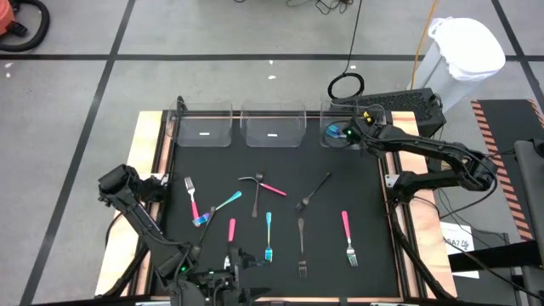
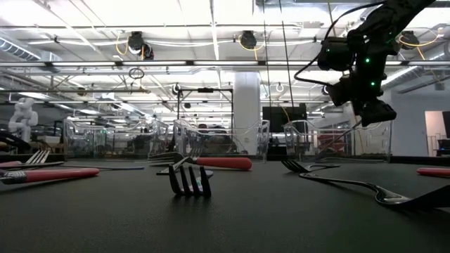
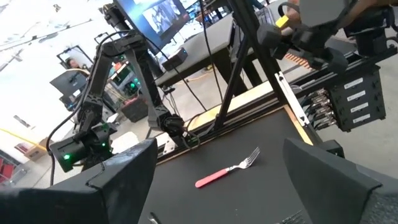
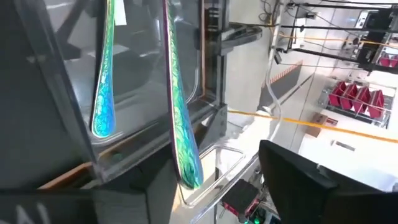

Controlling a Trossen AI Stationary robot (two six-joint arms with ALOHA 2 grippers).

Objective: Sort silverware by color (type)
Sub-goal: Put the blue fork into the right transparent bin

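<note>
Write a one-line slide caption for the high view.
Right gripper over the rightmost clear bin; forks scattered on the black mat; left gripper waits open near the front edge.

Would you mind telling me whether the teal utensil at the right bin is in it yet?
In: the right wrist view shows the teal utensil behind the right bin's clear wall, lying on the bin's bottom.

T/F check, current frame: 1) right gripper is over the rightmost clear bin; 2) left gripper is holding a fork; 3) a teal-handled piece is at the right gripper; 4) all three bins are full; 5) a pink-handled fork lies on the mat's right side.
1) True: the right gripper is over the rightmost clear bin.
2) False: the left gripper is open and empty, at the mat's near edge.
3) True: a teal-handled utensil hangs there inside the bin.
4) False: the left bin and middle bin look empty.
5) True: the pink-handled fork lies there.
</note>
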